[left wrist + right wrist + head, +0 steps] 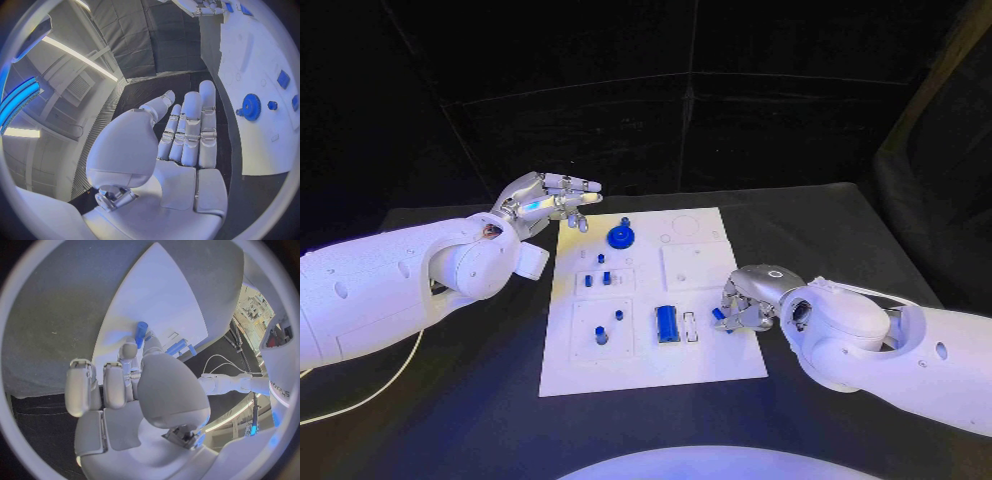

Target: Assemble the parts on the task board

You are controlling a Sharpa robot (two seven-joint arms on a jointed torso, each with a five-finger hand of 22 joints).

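Note:
The white task board [704,365] lies in the middle of the black table. A blue gear [620,238] stands near its far end, also seen as the gear [252,106] from the left wrist. Small blue pegs [597,280] and a blue block [668,323] sit in the board's near half. My left hand [553,200] hovers at the board's far left corner, fingers [190,125] straight and apart, holding nothing. My right hand [747,298] is at the board's right edge and pinches a small blue peg [141,333] between thumb and a finger; the same peg [718,315] shows under the hand.
An empty slim slot [689,327] lies beside the blue block. Square recessed outlines [692,268] mark the board's right half. Black table [473,400] surrounds the board, with dark curtains behind. A cable [387,385] trails under my left arm.

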